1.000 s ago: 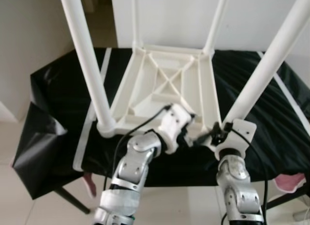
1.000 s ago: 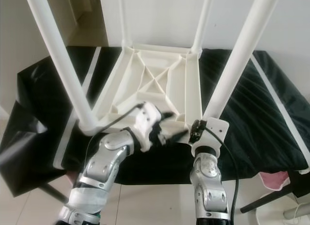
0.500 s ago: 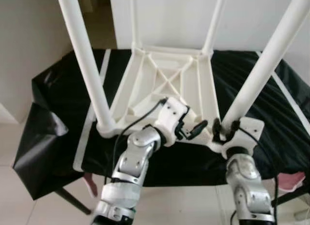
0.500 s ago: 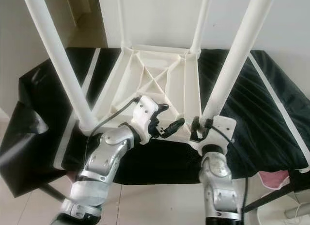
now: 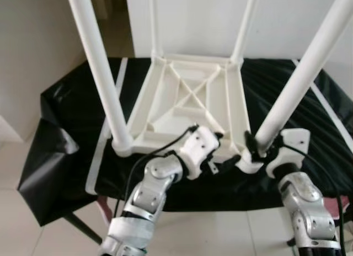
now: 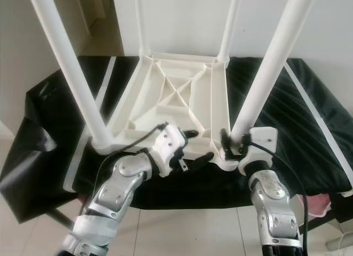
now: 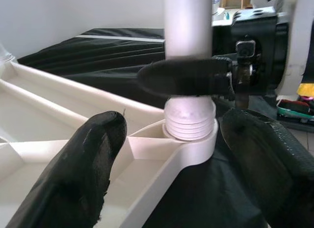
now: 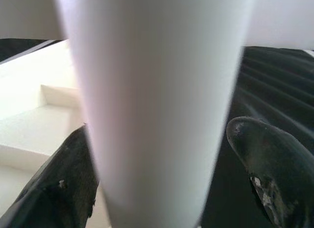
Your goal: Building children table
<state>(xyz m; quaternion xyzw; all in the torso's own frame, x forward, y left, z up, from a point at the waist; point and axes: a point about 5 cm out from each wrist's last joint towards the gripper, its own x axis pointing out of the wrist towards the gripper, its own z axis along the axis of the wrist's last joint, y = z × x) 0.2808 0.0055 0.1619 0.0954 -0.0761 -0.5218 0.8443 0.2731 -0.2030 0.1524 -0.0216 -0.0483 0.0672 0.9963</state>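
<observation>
Four white legs point(image 5: 99, 68) rise from one upturned tabletop point(image 5: 190, 99) lying on the black-draped surface point(image 5: 71, 118). Right claw point(image 6: 234, 141) is open around the near right leg point(image 6: 265, 74) just above its socket. Left claw point(image 6: 194, 148) is spread, fingertips beside that socket, touching nothing.

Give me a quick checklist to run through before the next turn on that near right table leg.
1. Right claw around the near right leg: ok, a finger sits on each side, contact cannot tell.
2. Leg seated in its corner socket: not ok, threads still show above the socket.
3. Left claw bracing the tabletop: cannot tell, it is open at the corner, not gripping.
4. Tabletop flat, underside up, on the black cloth: ok.
5. Other three legs upright in their corners: ok.
</observation>
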